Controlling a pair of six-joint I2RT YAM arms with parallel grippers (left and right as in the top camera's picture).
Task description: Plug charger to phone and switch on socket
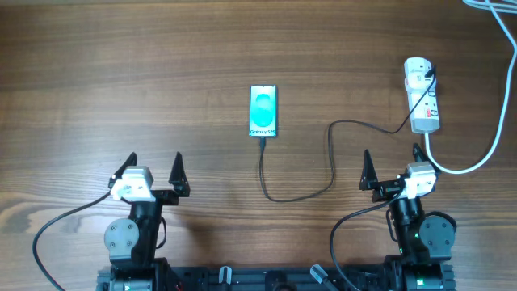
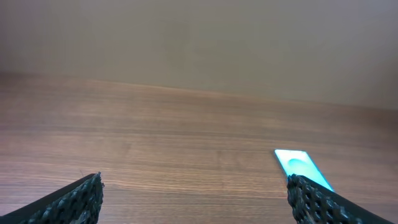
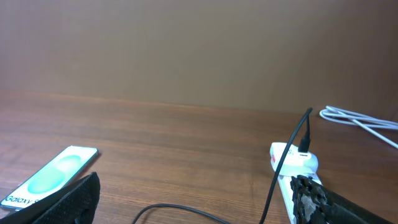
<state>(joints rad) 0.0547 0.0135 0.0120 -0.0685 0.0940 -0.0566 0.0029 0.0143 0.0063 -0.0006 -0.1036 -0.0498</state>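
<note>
Overhead, the left gripper (image 1: 153,162) and right gripper (image 1: 391,155) both stand wide open, holding nothing. The phone (image 1: 263,111) lies screen-up beyond and between them; the charger (image 1: 331,158) loops from its near end to the socket (image 1: 422,95) at far right.

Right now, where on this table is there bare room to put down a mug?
Bare wooden tabletop lies left of the cyan-screened rectangular phone, beyond the left pincer. Crowded: the thin black cable and white plastic power strip fill the right.
</note>
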